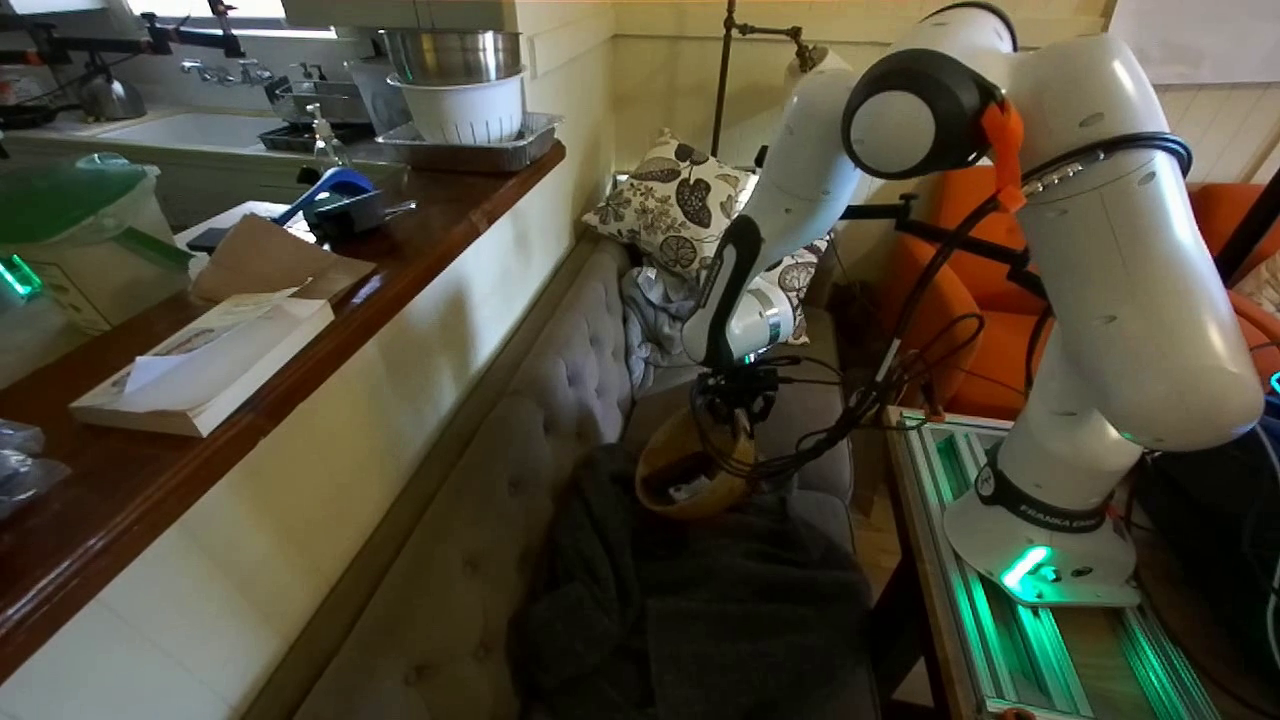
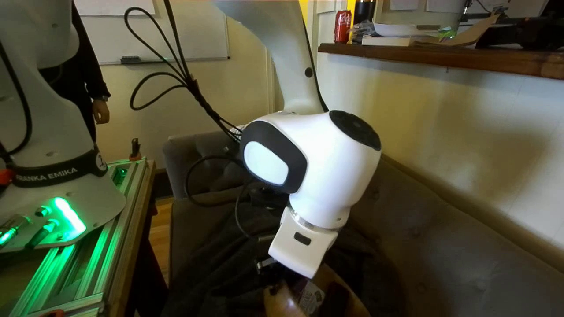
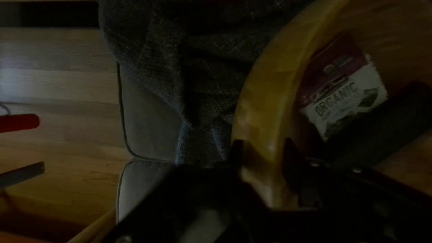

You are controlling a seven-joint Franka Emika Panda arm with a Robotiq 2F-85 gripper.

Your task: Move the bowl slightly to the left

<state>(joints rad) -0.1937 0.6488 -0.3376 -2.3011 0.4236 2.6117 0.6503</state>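
my tool (image 3: 263, 148) is black, my arm (image 1: 1140, 260) white with black bands, and the bowl (image 3: 261, 108) shows honey-yellow outside and browner inside, its packet (image 3: 344, 89) purple and white with dark lettering. around me i see a charcoal blanket (image 1: 720, 620), a grey couch (image 1: 430, 610), an orange armchair (image 1: 925, 300), a reddish-brown counter (image 1: 130, 490), and a cream pillow (image 1: 675, 205) printed with dark brown leaf and fruit shapes.

Packet (image 3: 342, 89) in bowl (image 3: 266, 92), bowl over blanket (image 1: 720, 620), blanket on couch (image 1: 470, 560), drink can (image 2: 342, 26) on ledge (image 2: 396, 52) behind couch
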